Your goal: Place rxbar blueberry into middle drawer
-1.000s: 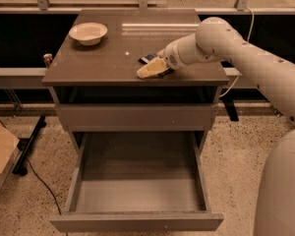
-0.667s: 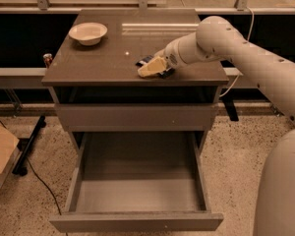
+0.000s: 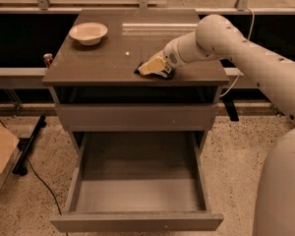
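Note:
My gripper (image 3: 151, 66) is low over the front right part of the cabinet top (image 3: 113, 58), at the end of my white arm (image 3: 221, 38), which reaches in from the right. A small dark piece, the rxbar blueberry (image 3: 165, 74), shows right under and beside the gripper, lying on the cabinet top and mostly hidden by it. The middle drawer (image 3: 137, 191) is pulled fully out below, a wide grey-brown box with a bare lighter floor and a plain front (image 3: 137, 221). Nothing lies in it.
A white bowl (image 3: 88, 32) stands at the back left of the cabinet top. A shallower plain-fronted drawer (image 3: 137, 117) above the open one is shut. A cardboard box (image 3: 0, 151) and a black cable (image 3: 39, 181) lie on the floor at the left.

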Controlling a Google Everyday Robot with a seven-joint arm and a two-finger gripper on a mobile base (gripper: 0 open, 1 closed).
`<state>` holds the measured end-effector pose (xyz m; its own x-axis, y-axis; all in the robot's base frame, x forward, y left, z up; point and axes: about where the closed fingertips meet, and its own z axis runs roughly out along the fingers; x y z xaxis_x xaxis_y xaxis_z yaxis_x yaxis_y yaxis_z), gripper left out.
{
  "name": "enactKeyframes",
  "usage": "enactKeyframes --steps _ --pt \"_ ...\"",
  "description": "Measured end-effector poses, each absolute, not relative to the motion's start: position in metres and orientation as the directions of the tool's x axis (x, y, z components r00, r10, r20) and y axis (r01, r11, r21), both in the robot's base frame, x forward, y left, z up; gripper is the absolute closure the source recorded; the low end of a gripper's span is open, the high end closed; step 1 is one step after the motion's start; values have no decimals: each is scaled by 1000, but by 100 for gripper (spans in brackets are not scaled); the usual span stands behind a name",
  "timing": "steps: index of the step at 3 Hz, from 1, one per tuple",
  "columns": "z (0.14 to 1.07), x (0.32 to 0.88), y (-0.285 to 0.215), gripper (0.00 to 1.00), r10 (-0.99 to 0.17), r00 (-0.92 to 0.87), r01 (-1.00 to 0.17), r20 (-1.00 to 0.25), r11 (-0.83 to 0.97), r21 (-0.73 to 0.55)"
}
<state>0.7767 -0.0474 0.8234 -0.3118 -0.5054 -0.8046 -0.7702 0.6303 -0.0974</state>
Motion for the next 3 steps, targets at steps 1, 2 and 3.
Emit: enactKeyframes --steps 1,2,3 --pt "823 777 -47 100 -505 -312 -770 -805 630 -97" --pt "824 777 -47 100 -505 -312 -770 -805 630 -98" --pt "856 732 -59 100 -505 -259 -786 -823 605 -124"
